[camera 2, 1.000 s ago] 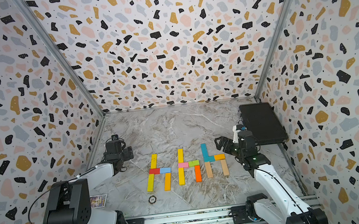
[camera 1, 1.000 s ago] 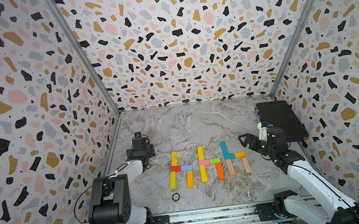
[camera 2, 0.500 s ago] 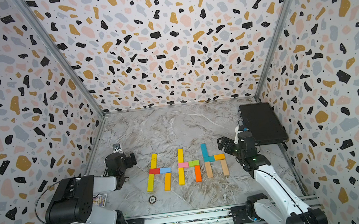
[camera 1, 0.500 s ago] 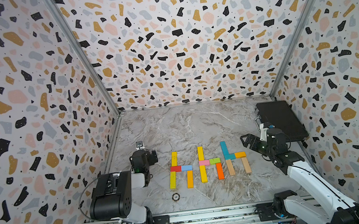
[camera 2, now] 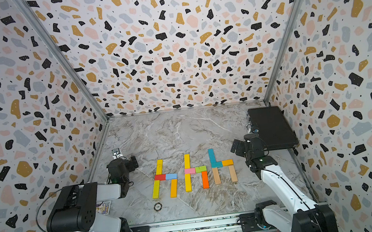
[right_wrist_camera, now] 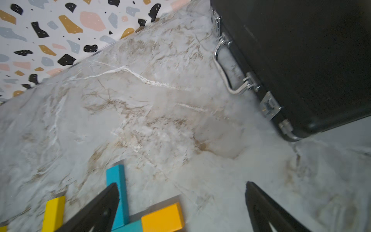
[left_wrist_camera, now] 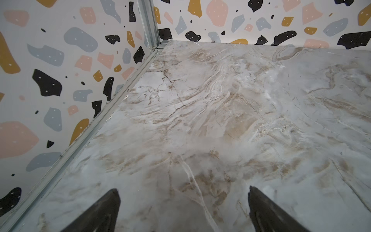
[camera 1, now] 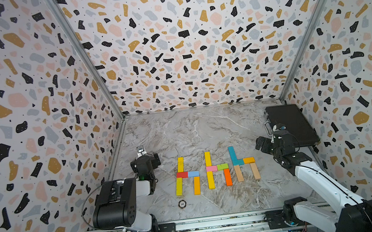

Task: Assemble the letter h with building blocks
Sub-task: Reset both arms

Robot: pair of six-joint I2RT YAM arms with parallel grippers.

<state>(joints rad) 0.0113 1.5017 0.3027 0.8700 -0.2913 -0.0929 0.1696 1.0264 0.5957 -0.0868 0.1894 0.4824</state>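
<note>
The building blocks lie flat on the marble table as three letter h shapes side by side. The left h (camera 1: 182, 175) is yellow, red, blue and orange. Yellow, pink, green and orange make up the middle h (camera 1: 211, 168). The right h (camera 1: 239, 162) is teal, orange and plain wood. My left gripper (camera 1: 145, 161) stands open and empty left of them, and its wrist view (left_wrist_camera: 183, 189) shows only bare table. My right gripper (camera 1: 261, 144) is open and empty just right of the teal block (right_wrist_camera: 118, 180) and the orange block (right_wrist_camera: 162, 216).
A shut black case (camera 1: 293, 123) lies at the back right, close behind my right gripper. A small round disc marked 100 (camera 1: 182, 203) sits in front of the left h. A card (camera 2: 103, 207) lies under my left arm. Patterned walls close three sides.
My left gripper has turned a little but stayed in about the same place. My right gripper has shifted to the right and slightly down. The blocks have not moved.
</note>
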